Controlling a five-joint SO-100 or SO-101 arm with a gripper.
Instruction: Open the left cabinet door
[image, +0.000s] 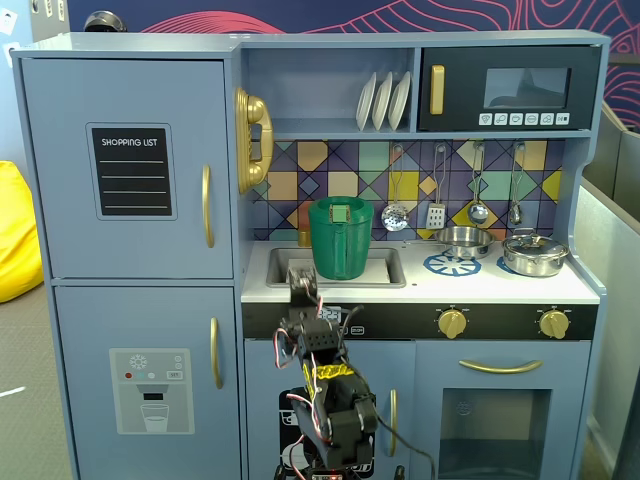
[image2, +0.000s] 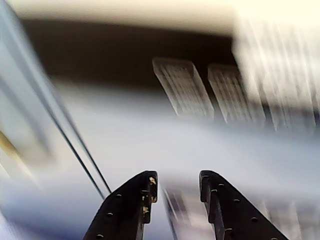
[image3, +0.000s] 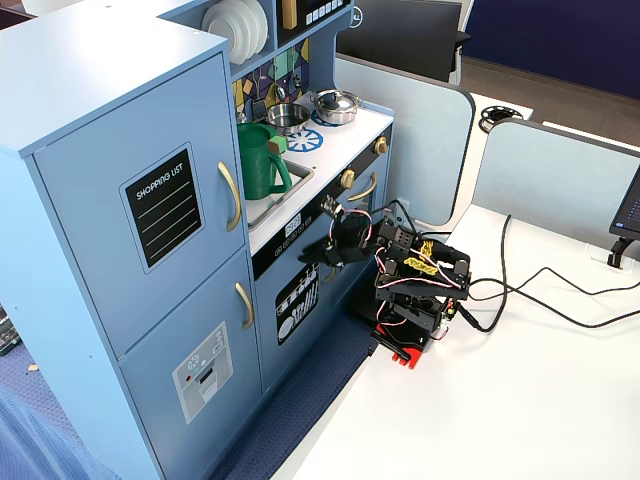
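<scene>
The left cabinet door (image: 130, 100) is blue-grey with a black "SHOPPING LIST" panel (image: 131, 171) and a vertical gold bar handle (image: 207, 205). It is shut flush with the cabinet in both fixed views (image3: 110, 170), where its handle (image3: 231, 196) also shows. My gripper (image: 301, 278) stands in front of the black counter edge below the sink, to the right of and lower than the handle and apart from it. It also shows in a fixed view (image3: 331, 222). In the blurred wrist view the gripper (image2: 178, 181) is open and empty, with both black fingers (image2: 131, 205) apart.
A green pitcher (image: 340, 238) stands in the sink. Below the task door is a door with a grey dispenser panel (image: 151, 390). A gold phone (image: 252, 140) hangs on the cabinet side. The arm base (image3: 415, 300) and cables (image3: 530, 285) lie on the white table.
</scene>
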